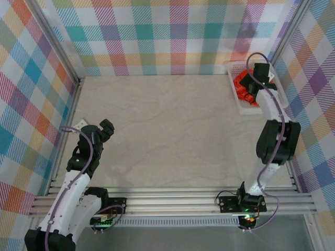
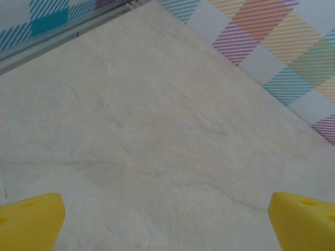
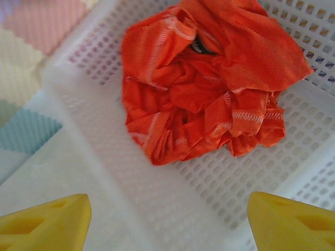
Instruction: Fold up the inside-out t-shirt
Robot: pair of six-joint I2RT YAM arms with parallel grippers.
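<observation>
The inside-out t-shirt (image 3: 204, 83) is a crumpled bright orange bundle with pale stitched seams showing, lying in a white mesh basket (image 3: 246, 183). In the top view the t-shirt (image 1: 242, 84) shows as an orange patch at the back right, partly hidden by the right arm. My right gripper (image 3: 166, 222) hovers just above the basket, short of the bundle, open, with nothing between its yellow fingers (image 3: 47, 222). My left gripper (image 2: 167, 222) hangs open over bare table at the left, its yellow fingers (image 2: 31, 219) wide apart and empty.
The basket (image 1: 238, 102) stands against the right plaid wall at the back corner. Plaid walls close in the beige table (image 1: 167, 136) on three sides. A metal rail frame (image 1: 172, 201) runs along the near edge by the arm bases.
</observation>
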